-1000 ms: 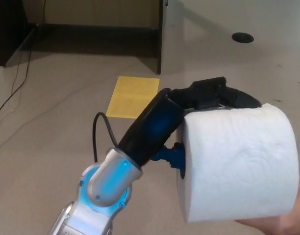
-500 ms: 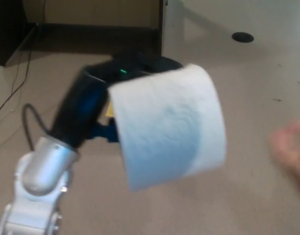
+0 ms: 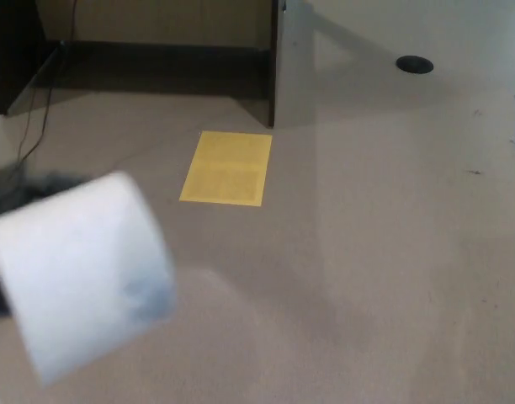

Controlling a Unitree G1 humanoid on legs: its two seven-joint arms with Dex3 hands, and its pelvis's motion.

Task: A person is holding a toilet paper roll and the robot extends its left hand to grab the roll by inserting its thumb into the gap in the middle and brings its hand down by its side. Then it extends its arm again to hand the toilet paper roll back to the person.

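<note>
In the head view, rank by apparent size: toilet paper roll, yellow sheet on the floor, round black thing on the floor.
1. Toilet paper roll, largest, though blurred and close to the camera, which inflates it.
2. Yellow sheet.
3. Round black thing, smallest, and farthest away.

A single head-mounted view is given, angled steeply down and forward over a beige floor (image 3: 384, 278). A yellow sheet (image 3: 227, 167) is seen mid-frame, with a dark desk base (image 3: 156, 63) along the top edge. A blurred toilet paper roll (image 3: 81, 269) is caught very close to the lens at lower left. No second view is supplied.
</note>
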